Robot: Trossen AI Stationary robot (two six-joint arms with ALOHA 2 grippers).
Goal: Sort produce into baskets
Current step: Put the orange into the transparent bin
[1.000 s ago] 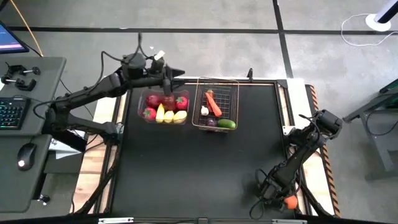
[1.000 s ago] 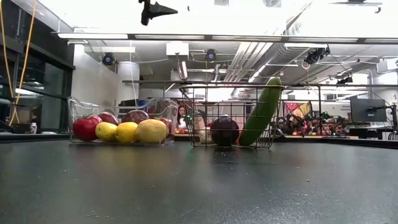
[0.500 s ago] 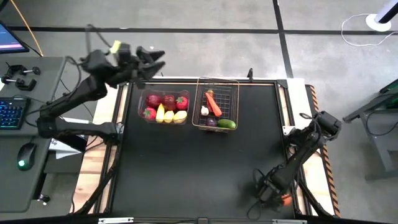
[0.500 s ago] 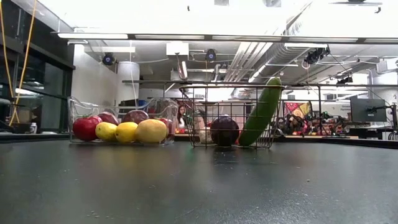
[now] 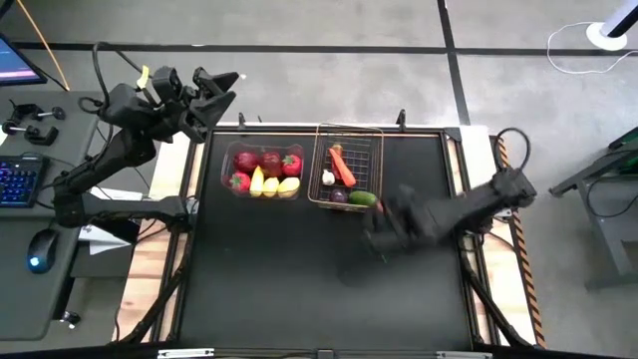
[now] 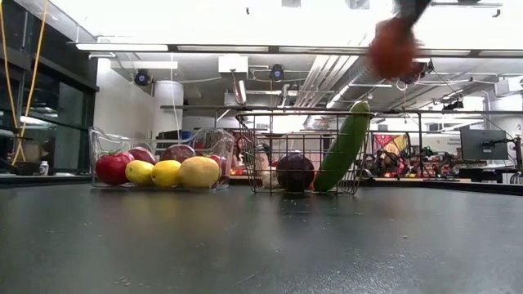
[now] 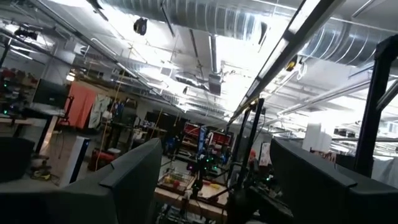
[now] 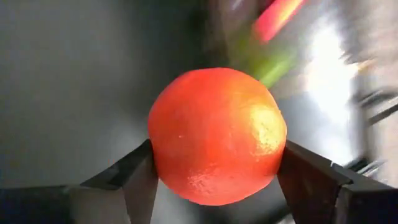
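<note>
My right gripper (image 5: 384,227) is shut on an orange (image 8: 216,134) and shows blurred over the table's middle right, near the copper wire basket (image 5: 346,168). In the low view the orange (image 6: 392,47) is high above the table. The wire basket holds a carrot (image 5: 342,165), garlic, an eggplant (image 6: 295,171) and a cucumber (image 6: 343,149) that leans on its wall. The clear bin (image 5: 262,172) holds red apples and lemons. My left gripper (image 5: 224,85) is open and empty, beyond the table's far left corner. My right gripper pinches the orange between its two fingers, one on each opposite side (image 8: 163,155). The orange is lifted clear, high above the table. The arm reaches in from the table's right side; which way the fingers point is blurred.
The bin and the wire basket stand side by side at the table's far edge, left of middle. The black tabletop (image 5: 279,279) in front of them is bare. A desk with a keyboard (image 5: 15,179) and a mouse stands left of the table.
My right gripper has lifted the orange off the table's near right corner and swung fast up and toward the wire basket. My left gripper has drawn back from over the clear bin, toward the far left, past the table's corner.
</note>
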